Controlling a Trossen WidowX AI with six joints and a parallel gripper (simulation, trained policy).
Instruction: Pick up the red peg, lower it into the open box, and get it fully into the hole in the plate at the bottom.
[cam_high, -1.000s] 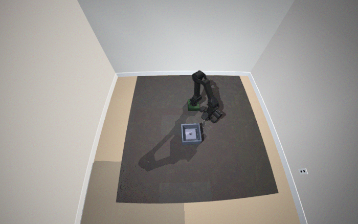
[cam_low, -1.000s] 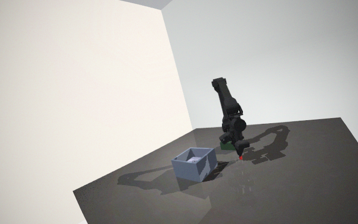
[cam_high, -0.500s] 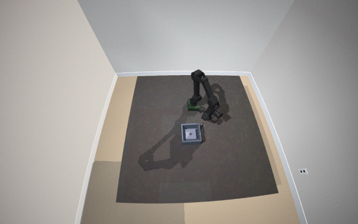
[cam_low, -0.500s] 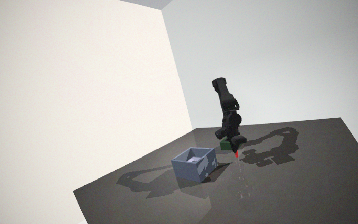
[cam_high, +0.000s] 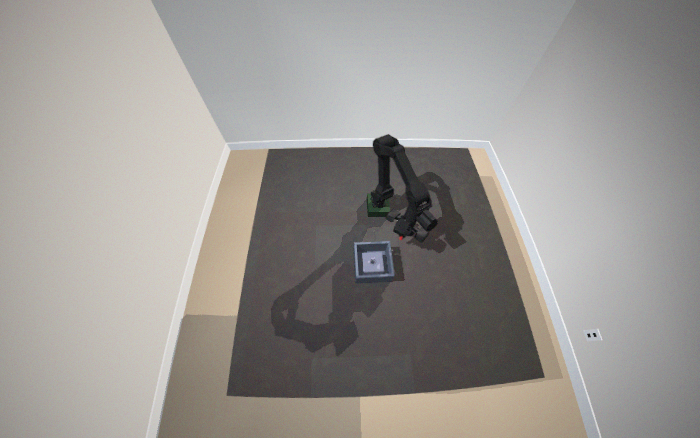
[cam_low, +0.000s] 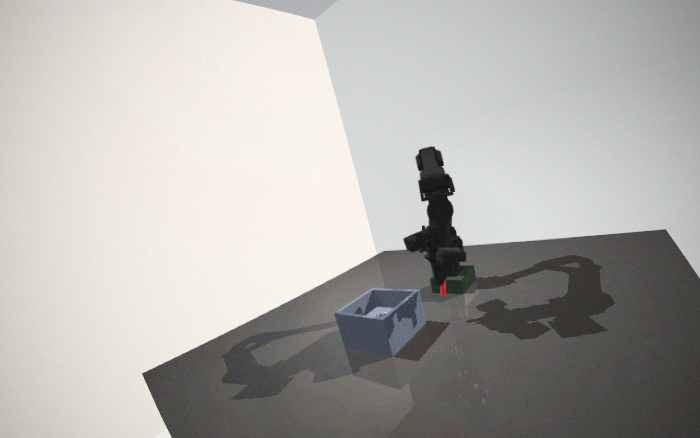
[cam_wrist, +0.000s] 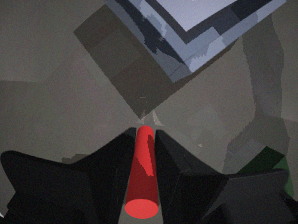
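Observation:
The red peg (cam_high: 401, 238) (cam_low: 442, 288) (cam_wrist: 143, 170) is roughly upright. My gripper (cam_low: 441, 280) (cam_wrist: 145, 134) is shut on it, with a finger on each side, and holds it above the table. Its lower part sticks out below the fingertips in the exterior view. The open blue-grey box (cam_high: 373, 279) (cam_low: 367, 333) (cam_wrist: 199, 59) stands beside the held peg, apart from it. The pale plate (cam_high: 379, 268) (cam_low: 379, 311) (cam_wrist: 192, 11) lies at its bottom. The hole (cam_high: 372, 261) shows as a small dark spot near the plate's middle.
The green block (cam_high: 378, 212) (cam_low: 454, 286) (cam_wrist: 259, 164) sits at the arm's base, behind the box. The box walls stand up around the plate. Dark arm shadows lie on the table top (cam_high: 454, 320) (cam_low: 542, 382), on both sides of the box.

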